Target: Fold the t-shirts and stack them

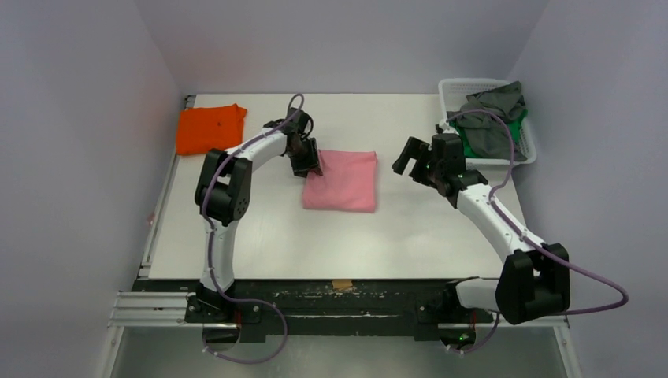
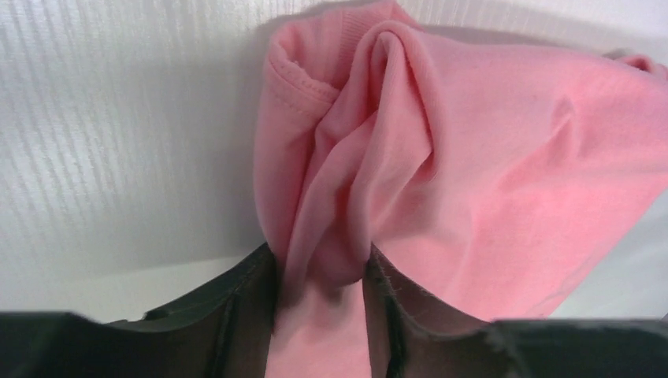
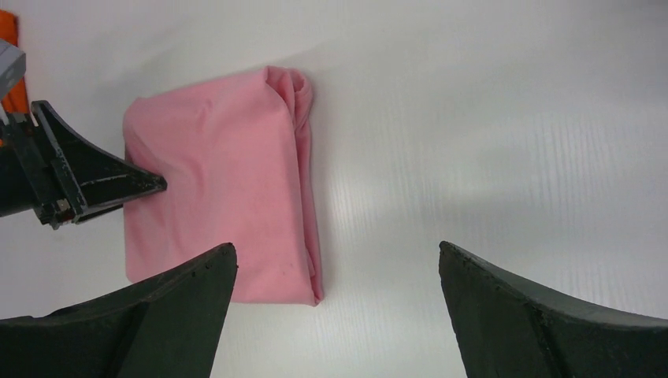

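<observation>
A: Top view?
B: Folded pink t-shirt (image 1: pixel 342 182) lies mid-table (image 1: pixel 315 236). The orange t-shirt (image 1: pixel 208 127) lies at the far-left corner. The grey t-shirt (image 1: pixel 492 106) lies over the green t-shirt (image 1: pixel 465 135) in the white basket (image 1: pixel 473 82) at the far-right corner.

A: Left wrist view?
B: The left gripper (image 2: pixel 319 272) is clamped on a bunched fold at the pink t-shirt's left edge.

A: Right wrist view?
B: The right gripper (image 3: pixel 337 256) has its fingers spread wide, holding nothing, above the table off the pink t-shirt's right edge.
</observation>
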Controlling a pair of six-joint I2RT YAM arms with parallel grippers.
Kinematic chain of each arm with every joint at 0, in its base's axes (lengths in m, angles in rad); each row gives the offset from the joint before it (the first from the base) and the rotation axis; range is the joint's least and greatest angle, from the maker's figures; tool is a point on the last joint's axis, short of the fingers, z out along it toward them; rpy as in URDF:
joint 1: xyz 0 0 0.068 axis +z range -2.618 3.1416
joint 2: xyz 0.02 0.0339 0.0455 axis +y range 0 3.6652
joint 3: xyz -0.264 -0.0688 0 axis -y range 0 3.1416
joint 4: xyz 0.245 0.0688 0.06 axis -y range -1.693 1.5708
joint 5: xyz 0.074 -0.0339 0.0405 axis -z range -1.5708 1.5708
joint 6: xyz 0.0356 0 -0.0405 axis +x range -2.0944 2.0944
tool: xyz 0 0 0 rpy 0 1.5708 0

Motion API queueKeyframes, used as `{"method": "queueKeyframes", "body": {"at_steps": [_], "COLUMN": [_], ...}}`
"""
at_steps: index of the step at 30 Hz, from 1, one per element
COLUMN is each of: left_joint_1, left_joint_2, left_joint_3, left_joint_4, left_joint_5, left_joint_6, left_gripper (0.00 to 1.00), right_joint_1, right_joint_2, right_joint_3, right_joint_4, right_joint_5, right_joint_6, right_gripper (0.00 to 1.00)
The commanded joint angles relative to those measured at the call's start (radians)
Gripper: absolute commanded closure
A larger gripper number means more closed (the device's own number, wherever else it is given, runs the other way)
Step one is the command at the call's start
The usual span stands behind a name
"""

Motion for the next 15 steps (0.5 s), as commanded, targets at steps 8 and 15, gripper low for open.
{"method": "queueKeyframes", "body": {"at_steps": [8, 15], "left_joint_1": [-0.034, -0.035], "left_joint_2": [0.021, -0.049], "left_joint_3": [0.04, 0.103], "left_joint_4": [-0.038, -0.134], "left_joint_5": [-0.073, -0.347], "left_joint_6": [0.022, 0.124], "left_gripper": [1.0, 1.0], "right_joint_1": [0.003, 0.003], "right_joint_2": [-0.163, -0.203], "right_joint_3": [-0.051, -0.069], "right_joint_4": [-0.045, -0.033], "right_joint_5": [0.118, 0.139], "right_joint_6": [-0.014, -0.022], "right_gripper": [0.01, 0.01]}}
